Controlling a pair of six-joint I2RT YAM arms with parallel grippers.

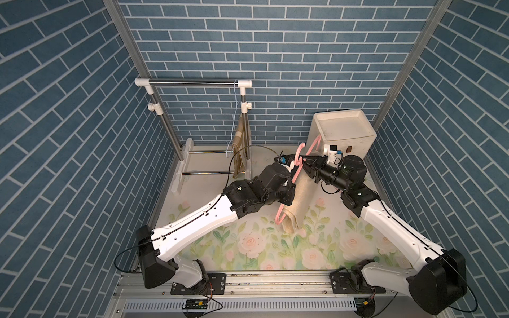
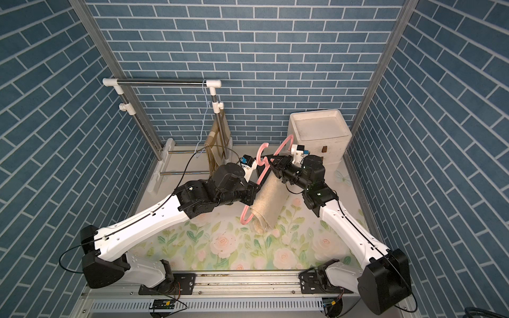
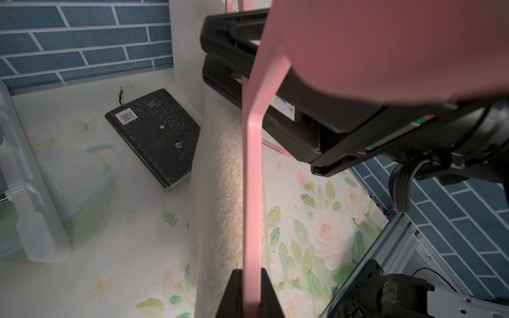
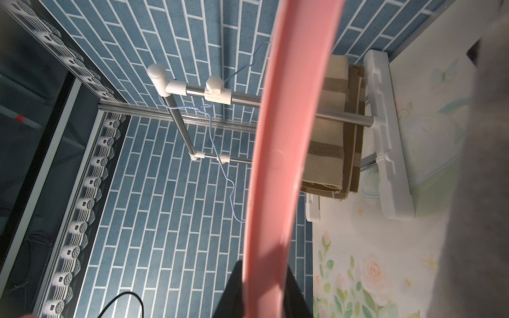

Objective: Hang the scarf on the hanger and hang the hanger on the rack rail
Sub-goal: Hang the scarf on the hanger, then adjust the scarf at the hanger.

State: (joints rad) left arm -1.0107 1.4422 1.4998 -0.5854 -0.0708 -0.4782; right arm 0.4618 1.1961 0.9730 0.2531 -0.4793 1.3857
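Both claws grip the pink hanger (image 1: pixel 278 216): my left claw (image 3: pixel 251 278) is clamped on its bar, my right claw (image 4: pixel 265 271) near the hook. I see the beige scarf (image 1: pixel 299 196) draped over it, right of centre, just in front of the white box (image 1: pixel 344 146).

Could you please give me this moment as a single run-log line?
stage: scarf draped over pink hanger | left gripper: shut on pink hanger | right gripper: shut on pink hanger
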